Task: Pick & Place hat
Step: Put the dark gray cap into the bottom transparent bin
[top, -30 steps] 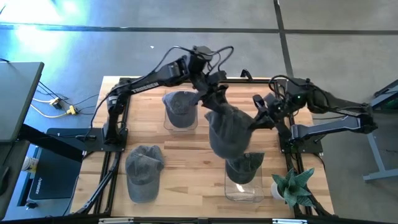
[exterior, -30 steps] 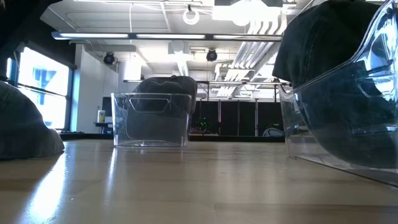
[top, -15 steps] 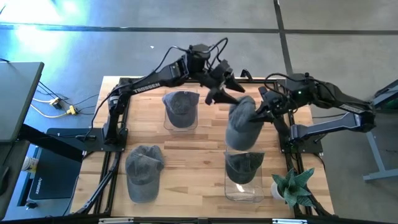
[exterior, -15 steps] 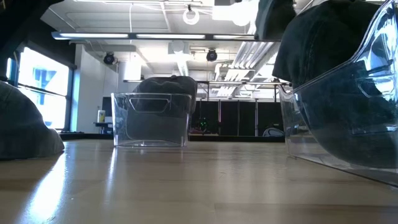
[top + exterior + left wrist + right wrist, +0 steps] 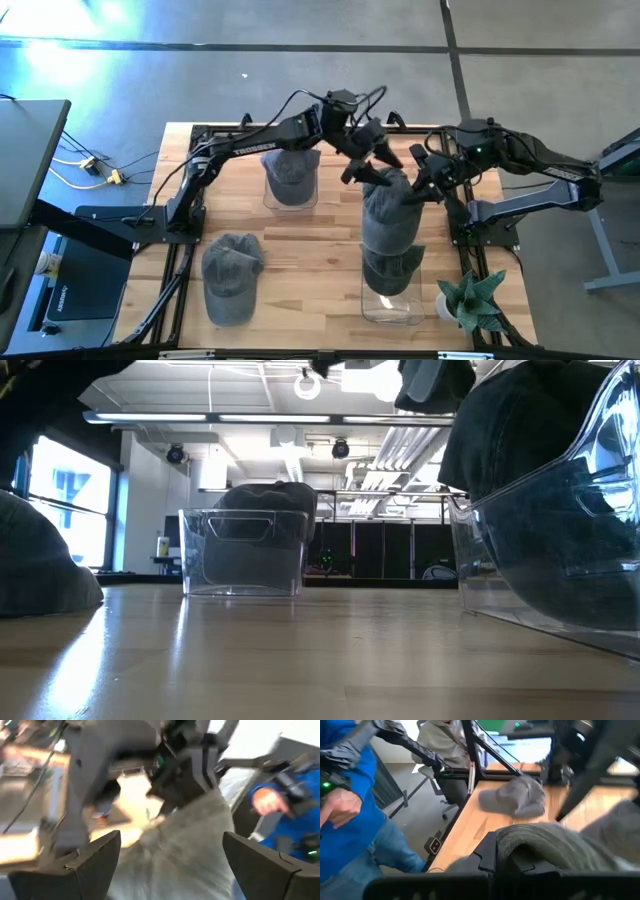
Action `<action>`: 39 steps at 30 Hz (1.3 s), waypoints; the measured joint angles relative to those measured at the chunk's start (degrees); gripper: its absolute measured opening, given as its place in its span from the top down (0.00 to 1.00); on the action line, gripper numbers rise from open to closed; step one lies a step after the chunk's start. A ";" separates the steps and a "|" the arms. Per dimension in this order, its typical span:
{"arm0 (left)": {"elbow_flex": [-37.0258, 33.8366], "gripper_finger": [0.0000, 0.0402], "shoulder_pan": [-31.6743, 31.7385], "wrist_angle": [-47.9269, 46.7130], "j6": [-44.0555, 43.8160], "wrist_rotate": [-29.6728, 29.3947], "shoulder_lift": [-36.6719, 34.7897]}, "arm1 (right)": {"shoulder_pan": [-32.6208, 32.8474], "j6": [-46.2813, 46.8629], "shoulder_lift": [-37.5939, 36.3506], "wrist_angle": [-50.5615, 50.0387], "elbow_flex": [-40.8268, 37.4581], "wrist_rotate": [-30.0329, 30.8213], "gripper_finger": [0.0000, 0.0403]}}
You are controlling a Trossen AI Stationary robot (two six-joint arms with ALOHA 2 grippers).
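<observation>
A grey hat point(image 5: 390, 215) hangs in the air at the table's right, over a clear bin point(image 5: 392, 300) that holds another grey hat. Its lower end shows at the top of the low view point(image 5: 435, 382). My right gripper point(image 5: 416, 190) is shut on its upper part. My left gripper point(image 5: 368, 165) stands open at the hat's far-left side. In the left wrist view its two fingers point(image 5: 100, 857) flank the hat cloth point(image 5: 175, 855); whether they touch it I cannot tell. My right gripper pinches a bunched fold at the hat's top point(image 5: 535, 837) between its two fingers; the gripper body hides the place of contact. It comes from the table's right, slanting down. The hat hangs slack below the fingers, clear of the table.
A second clear bin point(image 5: 290, 178) with a grey hat stands at the far middle. A loose grey hat point(image 5: 232, 275) lies on the wood at the near left. A small green plant point(image 5: 470, 300) stands at the near right corner. A person in blue point(image 5: 355, 815) is beside the table.
My left gripper has opened and let go of the hat, then gone toward the table's right, down beside the hat's top. The hat, kept by my right gripper, has swung toward the right and now hangs over the near-right bin.
</observation>
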 joint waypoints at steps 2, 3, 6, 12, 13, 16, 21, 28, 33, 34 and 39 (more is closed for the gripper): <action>0.00 0.14 -0.37 2.66 -3.35 2.92 1.60 | 0.84 -1.76 0.00 1.58 0.00 -0.10 0.99; -0.20 0.14 -0.47 3.25 -5.68 4.59 2.03 | 1.30 -2.21 0.00 2.21 0.00 -0.15 1.00; 0.18 0.14 -1.37 6.97 -9.42 8.50 4.10 | 2.16 -1.83 -0.08 3.88 0.00 -0.32 0.99; -0.12 0.14 -1.70 11.03 -23.15 29.19 4.84 | 2.57 0.14 -2.21 3.00 0.00 2.43 0.99; 0.04 0.14 -1.80 11.21 -24.58 31.49 4.62 | 2.57 0.23 -2.72 2.93 0.00 3.16 0.99; -0.13 0.14 -2.25 10.47 -27.85 32.71 4.06 | 2.59 2.20 -4.08 2.39 0.00 5.82 0.99; -0.05 0.14 -2.48 10.86 -27.23 31.77 -0.25 | 2.59 4.70 -6.00 0.22 0.02 8.59 0.99; -0.02 0.14 -1.57 9.87 -18.88 19.65 -4.90 | 2.59 5.18 -5.36 0.21 0.02 9.54 0.99; -0.03 0.14 -1.52 6.11 -17.57 15.52 -4.92 | 2.59 3.75 -4.88 0.23 0.02 9.86 0.99; -0.03 0.14 -1.56 4.82 -16.67 15.52 -4.73 | 2.59 3.77 -4.97 0.23 0.02 10.12 0.99; -0.16 0.15 -2.28 -1.06 -8.61 12.66 -3.83 | 2.59 3.57 -5.18 0.21 0.02 11.51 0.99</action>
